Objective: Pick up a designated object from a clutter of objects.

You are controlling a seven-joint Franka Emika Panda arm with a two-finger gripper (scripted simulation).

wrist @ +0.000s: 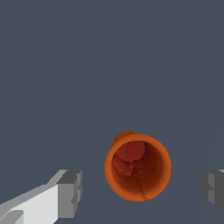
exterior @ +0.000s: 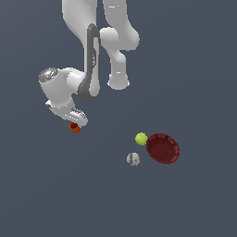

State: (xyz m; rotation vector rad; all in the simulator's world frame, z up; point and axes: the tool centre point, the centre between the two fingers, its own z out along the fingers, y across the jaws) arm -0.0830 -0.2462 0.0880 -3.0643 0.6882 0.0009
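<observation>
The small orange-red cup (exterior: pixel 74 128) stands on the grey floor at the exterior view's left, partly hidden under my hand. In the wrist view the cup (wrist: pixel 137 167) is seen from above, upright, its hollow mouth facing the camera. My gripper (wrist: pixel 142 192) is open, with one grey fingertip (wrist: pixel 70 194) on one side of the cup and the other (wrist: pixel 213 191) on the opposite side, neither touching it. In the exterior view the gripper (exterior: pixel 75 124) hangs just above the cup. The yellow-green tennis ball (exterior: pixel 141 138), the white ball with purple marks (exterior: pixel 133 159) and the dark red bowl (exterior: pixel 163 148) lie apart at the right.
The arm's white links (exterior: pixel 92 60) reach down from the top of the exterior view. The tennis ball touches or nearly touches the bowl's rim; the white ball lies just in front of them.
</observation>
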